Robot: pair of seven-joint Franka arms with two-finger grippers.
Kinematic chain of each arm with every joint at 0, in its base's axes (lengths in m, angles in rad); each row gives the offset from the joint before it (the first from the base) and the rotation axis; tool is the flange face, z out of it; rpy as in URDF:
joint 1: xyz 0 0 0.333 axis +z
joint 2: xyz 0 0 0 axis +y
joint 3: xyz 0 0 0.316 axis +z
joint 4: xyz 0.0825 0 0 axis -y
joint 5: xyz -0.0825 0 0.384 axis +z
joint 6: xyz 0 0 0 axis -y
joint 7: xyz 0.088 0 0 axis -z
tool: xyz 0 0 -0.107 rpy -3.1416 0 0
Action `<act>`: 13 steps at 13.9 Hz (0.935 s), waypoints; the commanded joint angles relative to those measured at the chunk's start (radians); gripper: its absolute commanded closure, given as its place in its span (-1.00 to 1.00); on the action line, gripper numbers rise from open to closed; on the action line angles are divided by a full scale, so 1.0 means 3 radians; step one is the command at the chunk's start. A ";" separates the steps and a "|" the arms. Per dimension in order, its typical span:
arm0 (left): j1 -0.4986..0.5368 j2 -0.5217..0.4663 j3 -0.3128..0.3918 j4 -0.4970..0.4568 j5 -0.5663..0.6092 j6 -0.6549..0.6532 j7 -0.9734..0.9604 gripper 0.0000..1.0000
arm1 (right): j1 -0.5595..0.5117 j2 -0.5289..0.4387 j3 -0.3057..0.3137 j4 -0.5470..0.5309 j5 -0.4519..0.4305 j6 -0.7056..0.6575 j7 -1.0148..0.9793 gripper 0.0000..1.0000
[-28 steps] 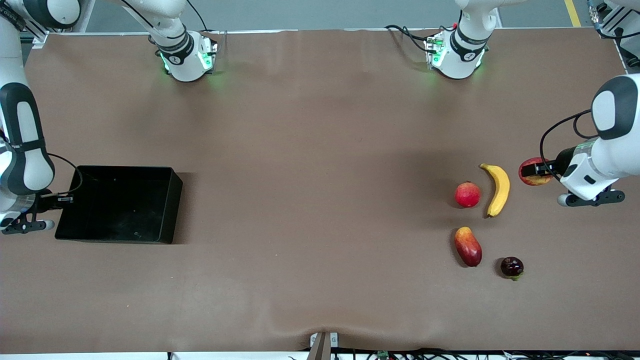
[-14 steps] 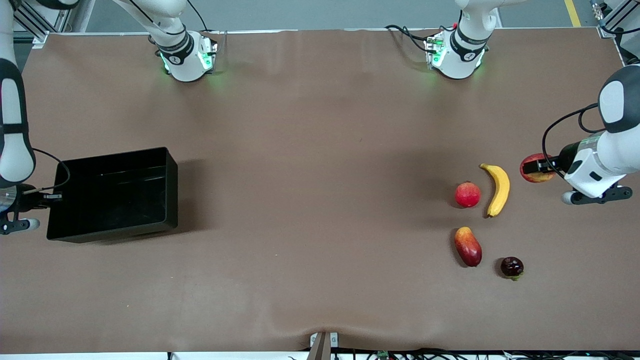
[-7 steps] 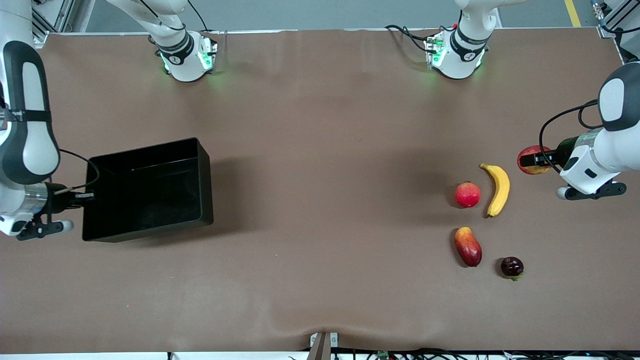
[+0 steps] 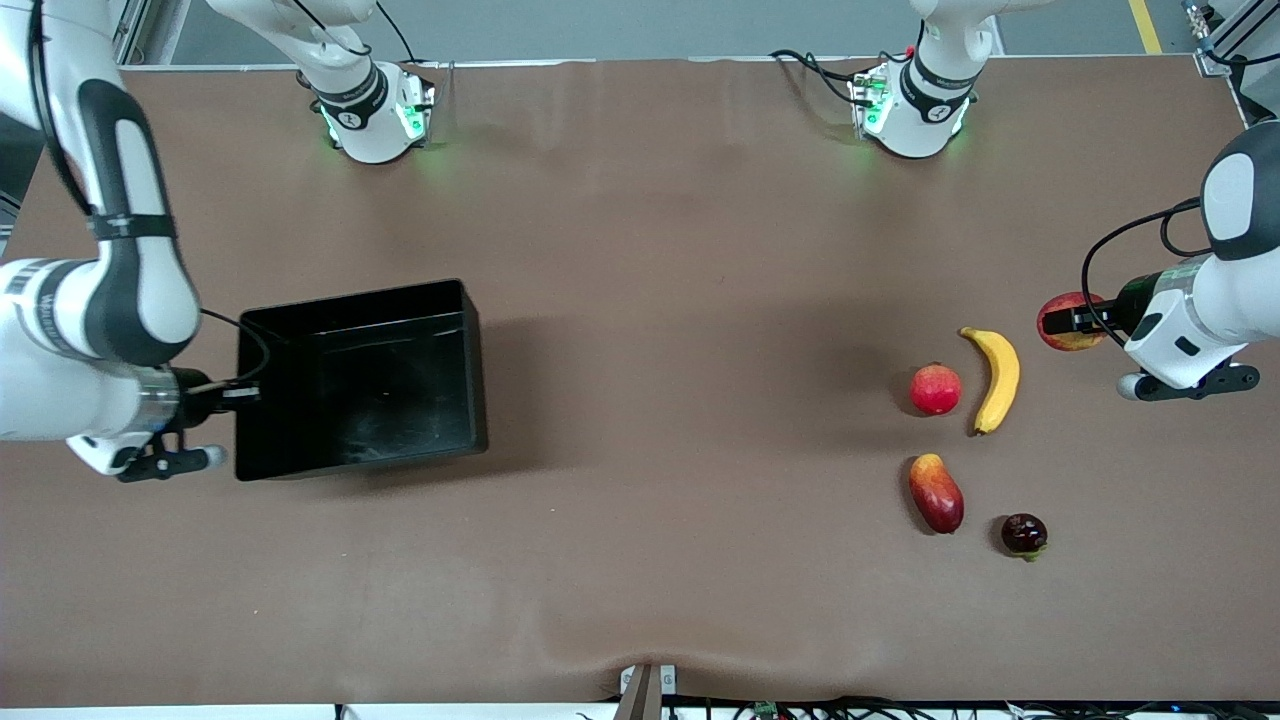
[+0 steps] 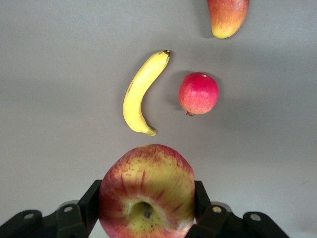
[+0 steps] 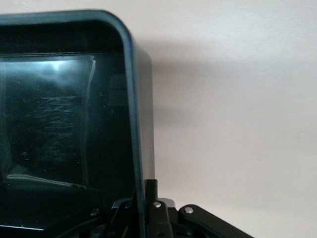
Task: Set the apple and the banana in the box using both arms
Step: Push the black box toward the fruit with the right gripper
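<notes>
**Box carried toward table centre; apple held**

The right gripper [image 4: 240, 393] is clamped on the end wall of the shallow black plastic box [image 4: 455, 360], the wall pinched between its fingers [image 6: 150, 191]. Compared with half a second ago, the box sits further from the right arm's end of the table, and it is now slightly tilted.

The left gripper [image 4: 1065, 321] pinches the red-and-yellow blotched apple [image 4: 1060, 336] from both sides, fingers [image 5: 90, 201] pressed against the skin, over the left arm's end of the table. Its position is nearly unchanged.

Count on the brown tabletop [image 4: 680, 250]:
- One curved yellow banana [image 4: 996, 378], lying beside the apple.
- One deep-red round fruit [image 4: 935, 389], just beside the banana.
- One elongated red-yellow mango [image 4: 936, 492], nearer the camera.
- One small dark fruit [image 4: 1024, 534], also nearer the camera.

All four are unmoved.
</notes>
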 commanded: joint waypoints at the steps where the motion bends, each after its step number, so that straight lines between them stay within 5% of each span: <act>1: 0.0004 0.0002 -0.0016 0.0068 -0.0012 -0.0102 -0.0031 1.00 | 0.0451 -0.0210 -0.0023 -0.0123 0.0061 -0.0035 0.0649 1.00; 13: -0.0001 0.0002 -0.0011 0.0129 -0.0022 -0.0102 -0.0031 1.00 | 0.1975 -0.0042 -0.0023 -0.0097 0.0347 0.0931 0.2567 1.00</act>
